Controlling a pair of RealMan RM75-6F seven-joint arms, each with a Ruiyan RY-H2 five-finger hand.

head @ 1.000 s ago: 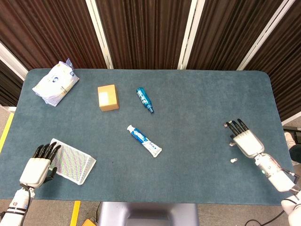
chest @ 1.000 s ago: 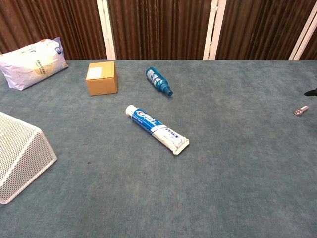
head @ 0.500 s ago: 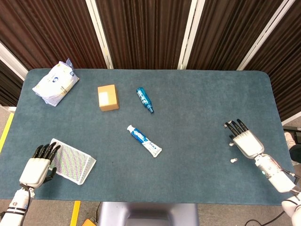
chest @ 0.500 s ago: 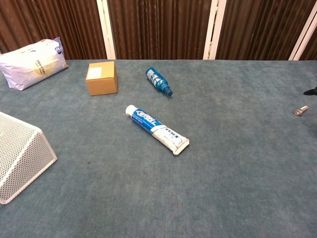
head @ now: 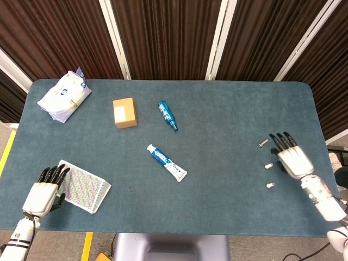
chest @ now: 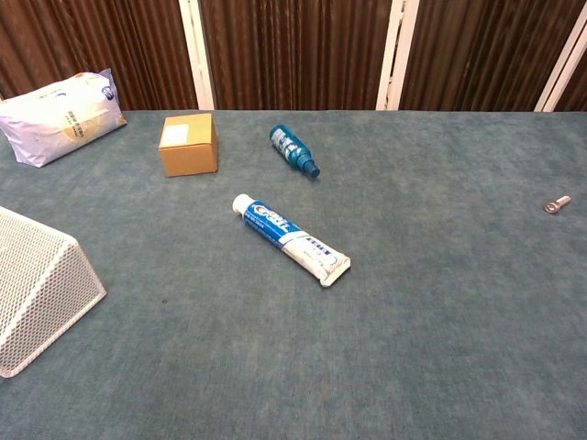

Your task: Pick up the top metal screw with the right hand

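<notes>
a toothpaste tube (chest: pixel 291 240) lies mid-table, a small metal screw (chest: pixel 556 204) far right, a white mesh basket (chest: pixel 37 286) at left.

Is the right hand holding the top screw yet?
No. The right hand is open, fingers spread, beside the top screw, which lies on the table.

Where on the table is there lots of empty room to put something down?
Biggest bare patch: between the toothpaste tube and the three screws. Also free along the near edge, right of the mesh basket. Crowded spot: the screws beside the right robot hand.
</notes>
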